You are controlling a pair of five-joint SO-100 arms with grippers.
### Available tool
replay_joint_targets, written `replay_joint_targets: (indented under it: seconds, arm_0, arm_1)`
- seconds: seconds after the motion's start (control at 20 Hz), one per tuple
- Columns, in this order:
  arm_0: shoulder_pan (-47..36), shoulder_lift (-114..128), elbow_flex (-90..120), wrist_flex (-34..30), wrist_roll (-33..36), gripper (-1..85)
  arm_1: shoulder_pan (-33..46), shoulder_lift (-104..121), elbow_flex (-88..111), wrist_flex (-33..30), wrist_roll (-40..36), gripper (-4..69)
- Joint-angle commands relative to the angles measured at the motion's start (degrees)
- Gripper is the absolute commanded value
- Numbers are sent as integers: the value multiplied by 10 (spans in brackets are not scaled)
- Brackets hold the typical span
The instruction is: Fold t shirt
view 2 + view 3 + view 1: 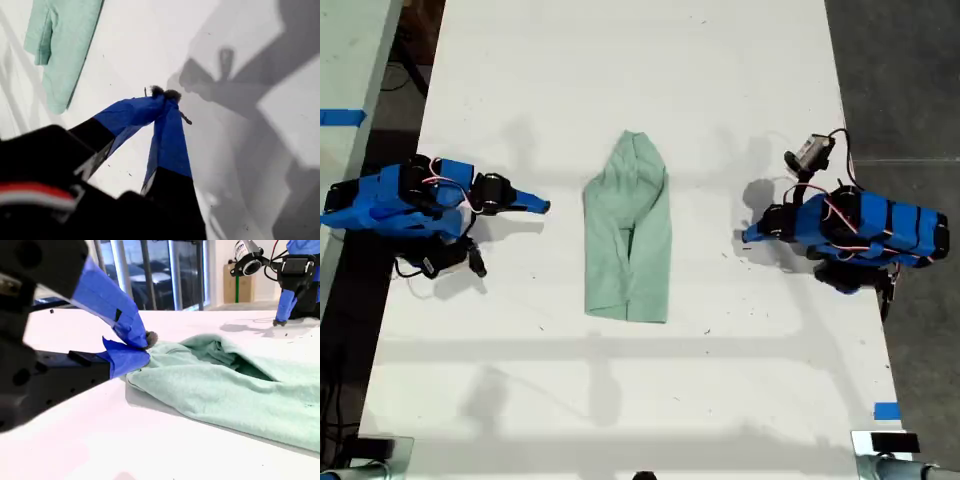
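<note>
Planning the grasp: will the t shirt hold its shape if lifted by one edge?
Probably not: the t shirt lies creased, in soft folds, so it would likely sag. It looks thin, so it is probably light. If pushed, it may bunch up rather than slide.

t shirt [235,400] cut off at edge, far arm [300,270] cropped

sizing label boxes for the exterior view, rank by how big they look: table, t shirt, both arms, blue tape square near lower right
1. table
2. t shirt, arm at that view's left and arm at its right: too alike to rank
3. blue tape square
</note>
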Motion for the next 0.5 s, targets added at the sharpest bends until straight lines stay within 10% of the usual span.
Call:
replay_joint_targets:
  seconds: [0.0, 0.45]
  arm_0:
    - [-4, 5, 6, 2, -14, -1]
    - [-4, 5, 6, 3, -15, -1]
  arm_1:
    - [4, 8, 31, -9, -4, -23]
    - [4, 8, 31, -16, -21, -27]
